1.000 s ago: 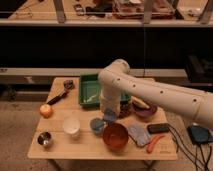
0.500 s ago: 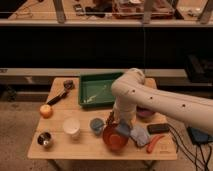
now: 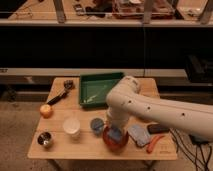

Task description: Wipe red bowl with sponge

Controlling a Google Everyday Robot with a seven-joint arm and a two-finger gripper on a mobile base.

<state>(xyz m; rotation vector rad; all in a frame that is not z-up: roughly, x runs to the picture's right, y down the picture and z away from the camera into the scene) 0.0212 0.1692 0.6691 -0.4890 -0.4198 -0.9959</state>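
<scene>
Hand [image 3: 116,130] is above the red bowl [image 3: 110,144], at the end of the white arm [image 3: 165,112] that reaches in from the right and bends straight down over the front of the bench [image 3: 82,150]. The wrist hides most of it, so I cannot tell whether it is closed on anything. A pale blue patch, which I take for the sponge [image 3: 117,135], shows over the bowl right at the hand. By that, the wipe looks to be just about to start.

Risks from here:
- The bowl is near the front edge of the bench. A hard sideways stroke could push it along instead of rubbing it, or tip it on its rim.
- A small blue cup [image 3: 97,124] is just beside the bowl on the left, and a grey pad [image 3: 139,134] is just beside it on the right. A sliding bowl, or a wide swing of the wrist, would knock either one.
- If the hold on the sponge is loose, it may stay behind in the bowl while the hand moves on bare.
- Pressing down too far would jam the hand against the bottom of the bowl.

The white cup [image 3: 71,126] and the green tray [image 3: 100,89] are well clear.
</scene>
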